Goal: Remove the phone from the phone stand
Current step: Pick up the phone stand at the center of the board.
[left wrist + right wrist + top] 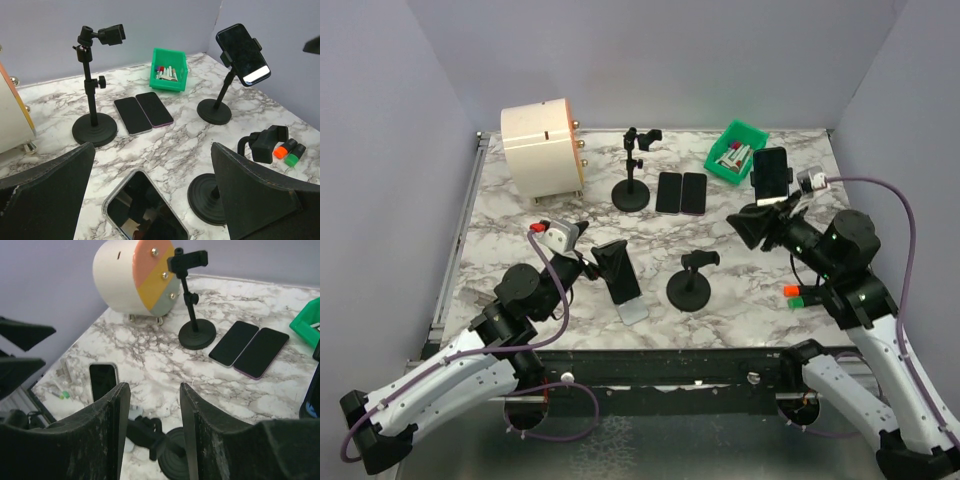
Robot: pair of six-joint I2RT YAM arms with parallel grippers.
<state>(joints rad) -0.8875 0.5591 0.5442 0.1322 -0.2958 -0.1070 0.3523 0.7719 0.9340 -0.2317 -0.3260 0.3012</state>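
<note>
Pale lavender walls (670, 60) are boxing everything in on three sides, a white marble-look tabletop (740, 300) is sitting under soft even light, metal rail (457, 230) running along its left edge.

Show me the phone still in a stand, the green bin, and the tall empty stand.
phone in the stand (243, 52), left wrist view, middle of its screen.
green bin (167, 85), left wrist view, its front wall.
tall empty stand (94, 130), left wrist view, its round base.
</note>
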